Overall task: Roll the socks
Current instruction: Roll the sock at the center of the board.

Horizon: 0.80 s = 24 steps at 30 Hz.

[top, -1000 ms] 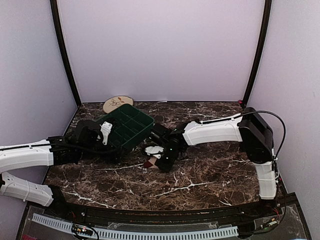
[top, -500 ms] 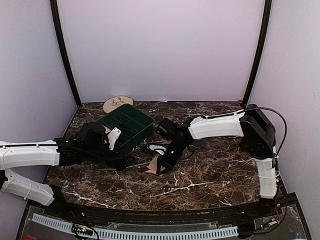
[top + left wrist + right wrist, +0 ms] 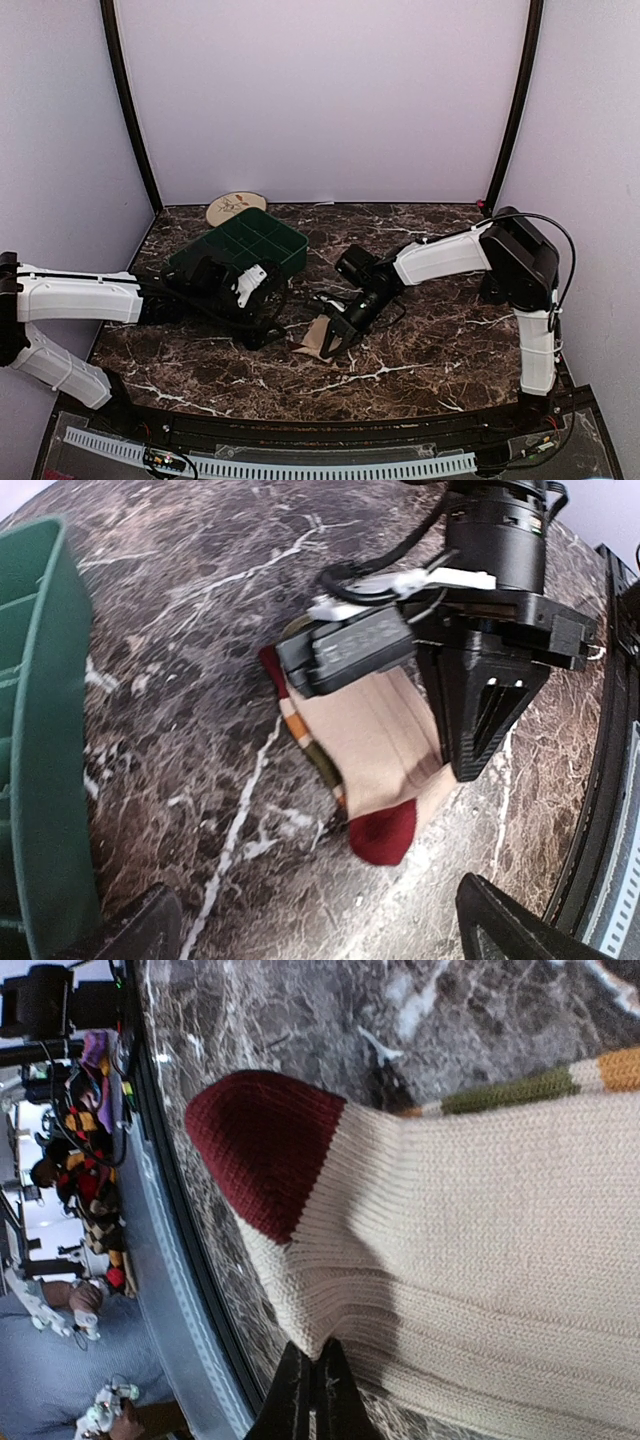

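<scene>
Since the left gripper (image 3: 265, 312) hangs spread wide with nothing in it, just beside the green tray (image 3: 250, 240), I note a first risk: a careless sweep toward the work could clip that tray. Right of it, the tan sock (image 3: 375, 740) lies flat on the marble table (image 3: 420, 350), not yet rolled, its red toe pointing to the left. The right gripper (image 3: 335, 335) is pressed together on a thin fold at the sock's edge. The bite looks shallow, so I judge a tug could pull the knit free. With both wrists this close, they may collide. I cannot pick out the second sock.
</scene>
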Each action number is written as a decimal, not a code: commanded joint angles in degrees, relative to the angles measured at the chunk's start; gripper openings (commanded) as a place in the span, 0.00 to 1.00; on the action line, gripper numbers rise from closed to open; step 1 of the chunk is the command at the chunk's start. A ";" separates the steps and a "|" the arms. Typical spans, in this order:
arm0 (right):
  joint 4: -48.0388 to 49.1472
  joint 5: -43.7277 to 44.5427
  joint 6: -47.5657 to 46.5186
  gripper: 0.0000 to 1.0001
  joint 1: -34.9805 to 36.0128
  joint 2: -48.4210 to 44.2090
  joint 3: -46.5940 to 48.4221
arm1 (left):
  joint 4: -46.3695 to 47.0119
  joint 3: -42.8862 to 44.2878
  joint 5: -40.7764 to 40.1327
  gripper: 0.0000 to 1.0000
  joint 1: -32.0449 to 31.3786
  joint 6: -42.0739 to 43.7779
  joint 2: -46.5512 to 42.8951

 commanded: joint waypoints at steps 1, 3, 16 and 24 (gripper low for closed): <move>6.81 -7.17 5.72 0.00 -1.57 -0.99 -1.77 | 0.00 3.77 2.50 0.98 -1.40 3.36 2.99; 7.60 -8.48 6.38 0.00 -2.18 -1.03 -2.17 | 0.10 4.68 2.90 0.99 -2.14 4.20 4.42; 4.16 -10.32 4.23 0.00 -3.95 0.12 -3.76 | 3.38 4.83 1.43 0.99 -2.86 7.91 9.31; 5.15 -10.59 5.19 0.00 -3.99 0.30 -3.89 | 2.52 6.99 0.81 0.99 -3.09 10.66 12.31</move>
